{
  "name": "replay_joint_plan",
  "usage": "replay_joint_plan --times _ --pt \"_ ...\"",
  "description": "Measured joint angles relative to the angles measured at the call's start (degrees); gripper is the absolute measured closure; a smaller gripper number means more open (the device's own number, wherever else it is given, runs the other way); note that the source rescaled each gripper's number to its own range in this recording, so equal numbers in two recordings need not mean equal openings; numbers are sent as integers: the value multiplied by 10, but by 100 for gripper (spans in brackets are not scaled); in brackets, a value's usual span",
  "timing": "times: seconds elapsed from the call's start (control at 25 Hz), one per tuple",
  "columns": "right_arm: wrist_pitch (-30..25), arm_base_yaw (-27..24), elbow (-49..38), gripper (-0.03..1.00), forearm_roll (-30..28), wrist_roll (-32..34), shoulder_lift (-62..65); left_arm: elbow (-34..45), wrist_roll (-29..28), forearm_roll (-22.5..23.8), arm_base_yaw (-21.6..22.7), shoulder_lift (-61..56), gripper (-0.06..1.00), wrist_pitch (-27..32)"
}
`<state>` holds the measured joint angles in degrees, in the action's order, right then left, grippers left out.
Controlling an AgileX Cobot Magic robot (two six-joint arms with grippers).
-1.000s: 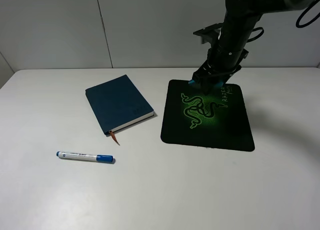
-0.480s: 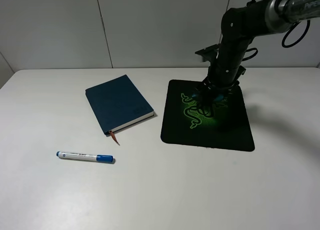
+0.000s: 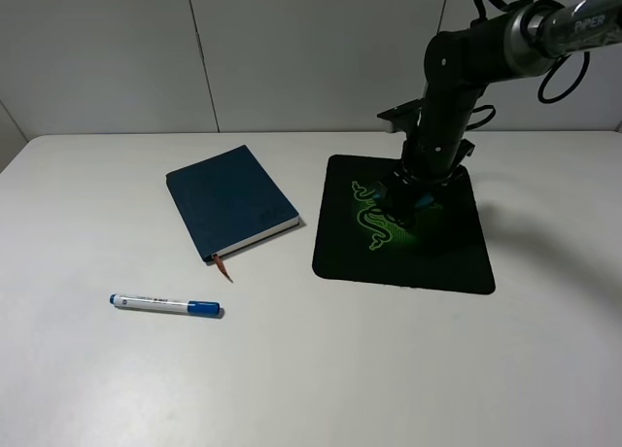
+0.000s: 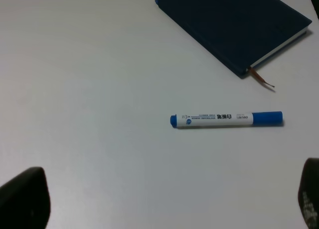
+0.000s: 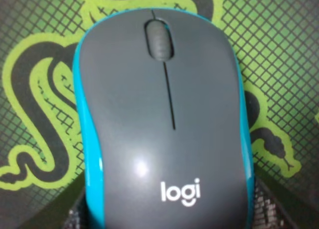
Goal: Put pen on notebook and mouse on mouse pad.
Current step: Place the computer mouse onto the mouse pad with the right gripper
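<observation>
High view: the right gripper [image 3: 412, 196] sits low over the mouse pad [image 3: 457, 257], with the notebook [image 3: 228, 199] and pen [image 3: 165, 305] well apart from it.

Left wrist: the left gripper [image 4: 167, 201] is spread wide. The pen lies ahead between its fingers, the notebook beyond.

Right wrist: the fingers [image 5: 76, 213] clasp the mouse [image 5: 164, 114] by its teal sides over the pad's green snake logo [image 5: 30, 89].

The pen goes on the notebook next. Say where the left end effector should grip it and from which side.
Probably best to grip the pen at the middle of its white barrel, coming straight down from above and closing across its width. It lies flat on the table, with bare surface along both long sides, apart from the notebook.
</observation>
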<state>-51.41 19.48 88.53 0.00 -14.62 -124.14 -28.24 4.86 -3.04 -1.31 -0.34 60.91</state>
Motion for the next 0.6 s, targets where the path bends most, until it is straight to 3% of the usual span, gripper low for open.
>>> replay_joint_plan --times 0.6 --pt "-32 0 0 97 13 0 -8 0 0 0 0 0 -6 0"
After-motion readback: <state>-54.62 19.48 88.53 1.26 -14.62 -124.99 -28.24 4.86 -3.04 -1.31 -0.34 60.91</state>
